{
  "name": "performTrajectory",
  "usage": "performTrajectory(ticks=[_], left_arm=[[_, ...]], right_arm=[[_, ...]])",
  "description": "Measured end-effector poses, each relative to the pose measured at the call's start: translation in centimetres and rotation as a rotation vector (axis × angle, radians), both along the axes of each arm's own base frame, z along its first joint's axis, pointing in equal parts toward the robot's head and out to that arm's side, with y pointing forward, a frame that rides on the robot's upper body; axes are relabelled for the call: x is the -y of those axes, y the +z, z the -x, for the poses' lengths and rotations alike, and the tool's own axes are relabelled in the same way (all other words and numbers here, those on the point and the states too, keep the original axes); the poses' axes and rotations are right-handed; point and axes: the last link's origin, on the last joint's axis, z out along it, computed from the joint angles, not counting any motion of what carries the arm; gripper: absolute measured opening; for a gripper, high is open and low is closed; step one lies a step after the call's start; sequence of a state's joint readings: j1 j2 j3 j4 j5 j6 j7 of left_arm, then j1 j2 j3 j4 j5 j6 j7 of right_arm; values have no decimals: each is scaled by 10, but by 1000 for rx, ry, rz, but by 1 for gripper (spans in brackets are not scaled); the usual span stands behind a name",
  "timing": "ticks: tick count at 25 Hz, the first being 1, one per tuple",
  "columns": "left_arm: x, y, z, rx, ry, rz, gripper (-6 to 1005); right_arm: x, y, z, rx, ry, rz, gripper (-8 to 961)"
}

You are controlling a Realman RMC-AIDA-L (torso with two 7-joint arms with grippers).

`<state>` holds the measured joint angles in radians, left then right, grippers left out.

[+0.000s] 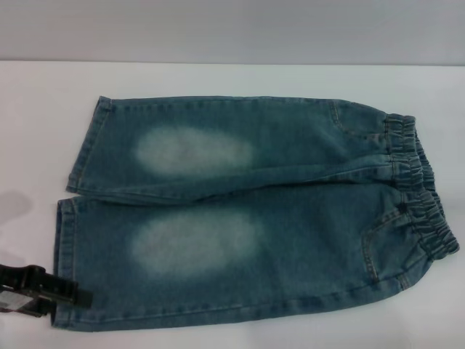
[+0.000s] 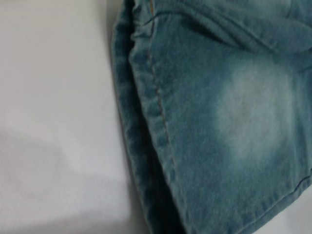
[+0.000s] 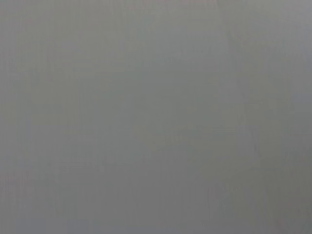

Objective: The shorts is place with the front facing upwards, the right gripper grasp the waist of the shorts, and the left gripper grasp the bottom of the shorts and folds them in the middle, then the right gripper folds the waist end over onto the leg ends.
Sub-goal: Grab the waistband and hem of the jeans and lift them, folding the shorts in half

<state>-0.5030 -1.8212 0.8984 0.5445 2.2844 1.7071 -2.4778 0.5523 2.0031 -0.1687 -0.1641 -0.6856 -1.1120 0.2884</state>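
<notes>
Matt, faded denim shorts [image 1: 240, 211] on smooth white table [image 1: 218, 80].

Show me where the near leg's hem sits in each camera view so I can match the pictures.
Head view: the near leg's hem is at the shorts' lower left, with the left gripper at its corner.
Left wrist view: the stitched hem runs down the middle.
Right wrist view: not in it.
Shared landmark: the pale faded patch.
</notes>
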Motion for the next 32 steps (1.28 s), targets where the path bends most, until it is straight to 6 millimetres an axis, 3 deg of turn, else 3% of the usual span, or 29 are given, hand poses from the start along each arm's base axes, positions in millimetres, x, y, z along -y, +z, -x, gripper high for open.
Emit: performTrajectory(ticks=[32], left_arm=[[8,-7,2,-16,-18,51,624]], right_arm=[[-1,-2,1,-6,1,2,436]])
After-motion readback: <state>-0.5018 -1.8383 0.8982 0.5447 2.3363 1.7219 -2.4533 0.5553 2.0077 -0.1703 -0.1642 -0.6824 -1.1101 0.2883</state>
